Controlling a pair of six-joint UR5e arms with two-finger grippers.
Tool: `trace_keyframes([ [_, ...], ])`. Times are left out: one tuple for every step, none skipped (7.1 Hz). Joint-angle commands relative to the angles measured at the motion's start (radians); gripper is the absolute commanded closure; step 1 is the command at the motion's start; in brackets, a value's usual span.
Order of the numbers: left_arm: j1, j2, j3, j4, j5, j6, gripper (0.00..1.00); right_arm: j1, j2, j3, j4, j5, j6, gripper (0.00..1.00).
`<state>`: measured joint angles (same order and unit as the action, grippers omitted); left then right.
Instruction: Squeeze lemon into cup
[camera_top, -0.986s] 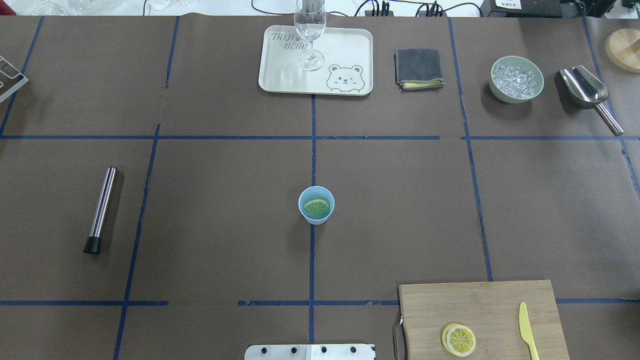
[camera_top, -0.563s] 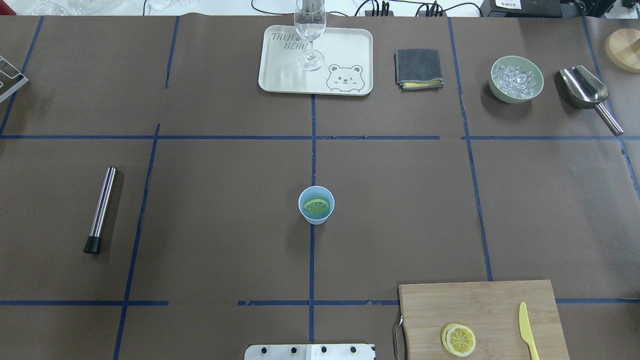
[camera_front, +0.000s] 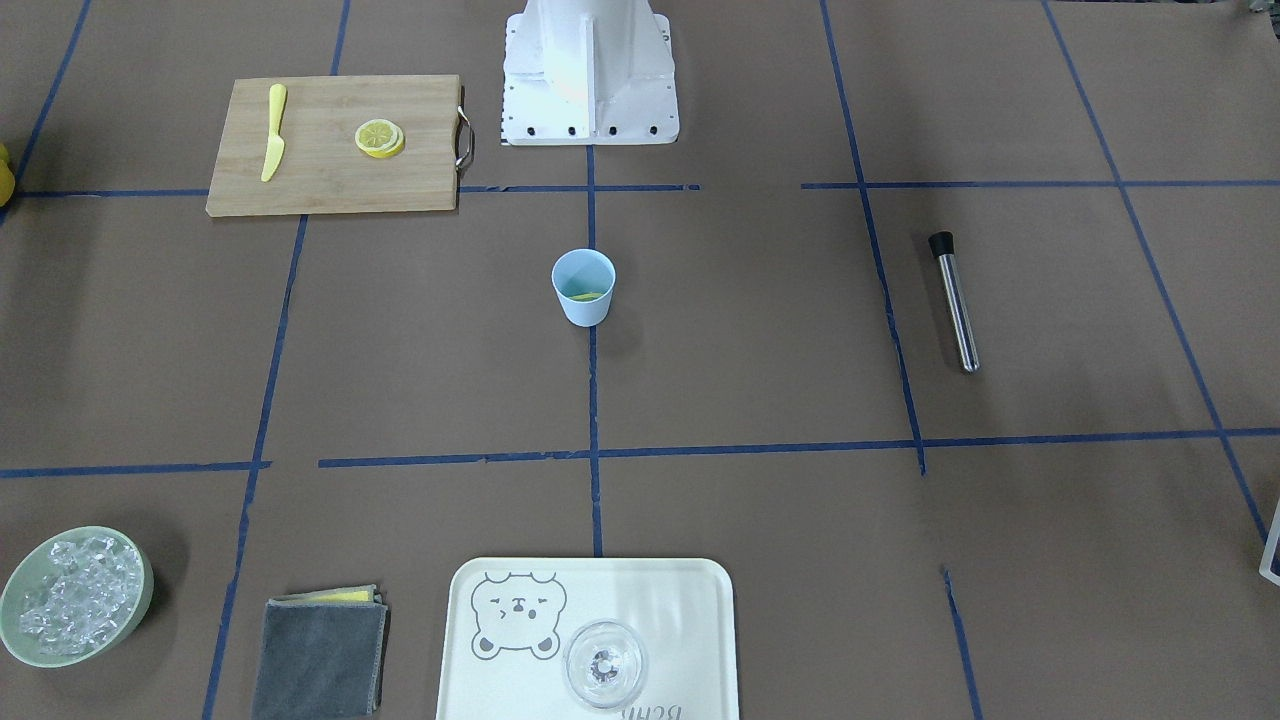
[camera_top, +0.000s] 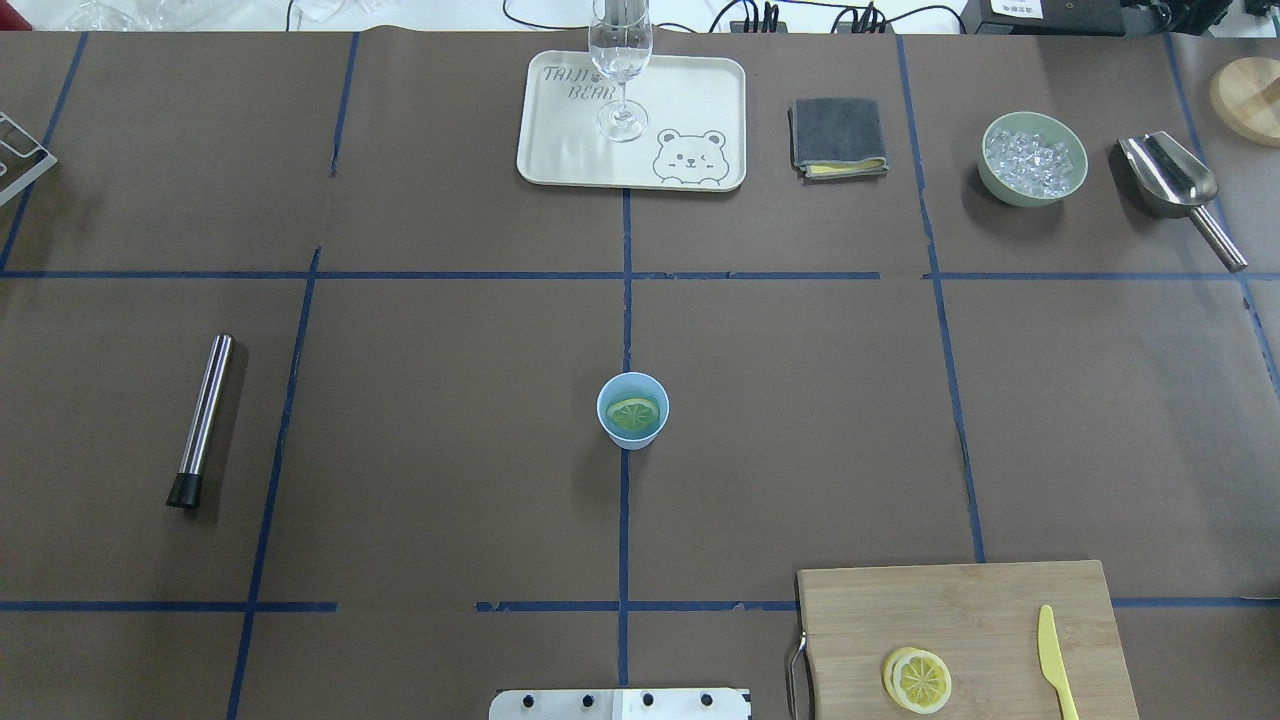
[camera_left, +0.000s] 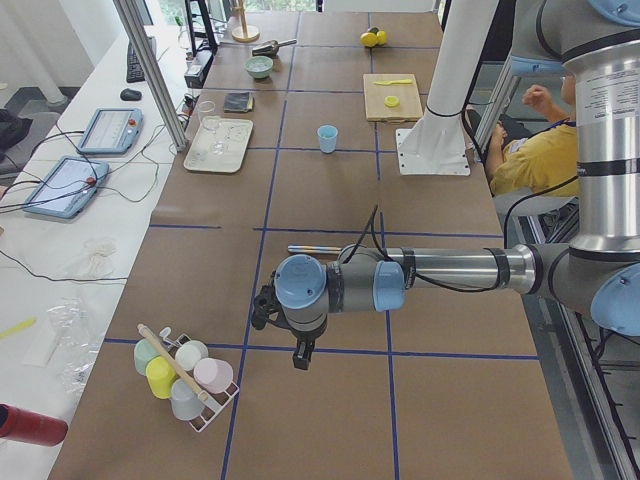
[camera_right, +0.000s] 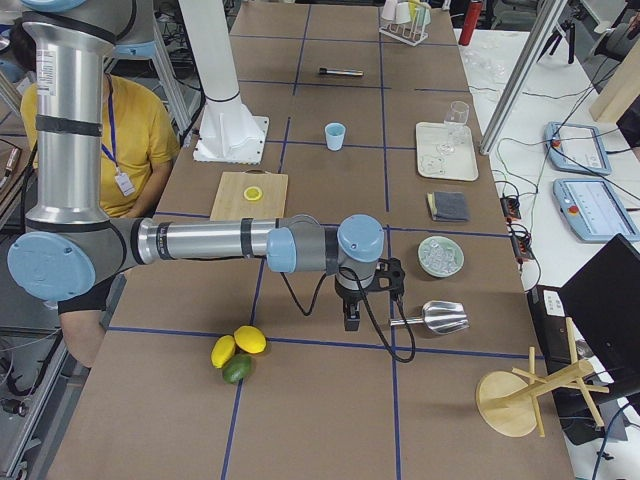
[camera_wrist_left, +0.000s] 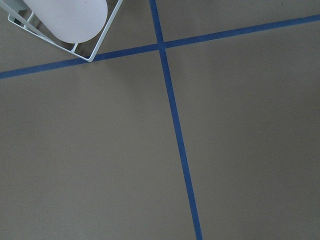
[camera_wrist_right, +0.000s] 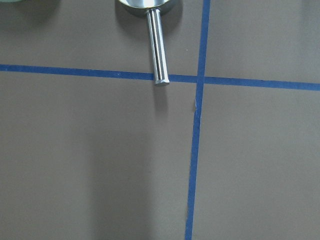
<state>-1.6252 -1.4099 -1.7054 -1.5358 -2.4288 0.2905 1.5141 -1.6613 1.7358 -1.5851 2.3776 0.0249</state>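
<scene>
The light-blue cup (camera_top: 632, 432) stands upright at the table's middle, and also shows in the front view (camera_front: 583, 300). One lemon slice (camera_top: 633, 411) lies flat inside it. More lemon slices (camera_top: 920, 680) lie stacked on the wooden cutting board (camera_top: 960, 610) at the near right. My left gripper (camera_left: 300, 358) hangs over the table's far left end, beside a rack of cups (camera_left: 185, 375). My right gripper (camera_right: 348, 318) hangs over the far right end, near the metal scoop (camera_right: 440, 317). Both show only in the side views, so I cannot tell whether they are open or shut.
A yellow knife (camera_top: 1050, 660) lies on the board. A clear glass (camera_top: 621, 70) stands on the bear tray (camera_top: 690, 100) at the back, with a grey cloth (camera_top: 837, 137) and a green bowl of ice (camera_top: 1033, 158) to its right. A steel tube (camera_top: 203, 418) lies at the left.
</scene>
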Motion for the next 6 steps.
trace_keyframes([
  [-0.005,0.006,-0.011,-0.056,0.010,-0.002,0.00,0.000,-0.003,-0.001,-0.001,0.000,0.000,0.00],
  [-0.005,0.008,-0.046,-0.053,0.028,-0.005,0.00,0.000,-0.002,0.005,-0.001,-0.001,0.000,0.00],
  [-0.004,0.008,-0.068,-0.052,0.069,-0.034,0.00,0.000,-0.002,0.007,-0.001,-0.002,0.000,0.00],
  [-0.001,-0.001,-0.075,-0.061,0.121,-0.209,0.00,0.000,0.003,-0.002,-0.001,-0.002,0.003,0.00],
  [-0.001,-0.003,-0.066,-0.072,0.143,-0.224,0.00,0.000,0.002,-0.002,-0.001,-0.002,0.004,0.00],
  [0.011,-0.029,-0.060,-0.070,0.142,-0.225,0.00,0.000,0.003,-0.002,0.001,-0.005,0.003,0.00],
])
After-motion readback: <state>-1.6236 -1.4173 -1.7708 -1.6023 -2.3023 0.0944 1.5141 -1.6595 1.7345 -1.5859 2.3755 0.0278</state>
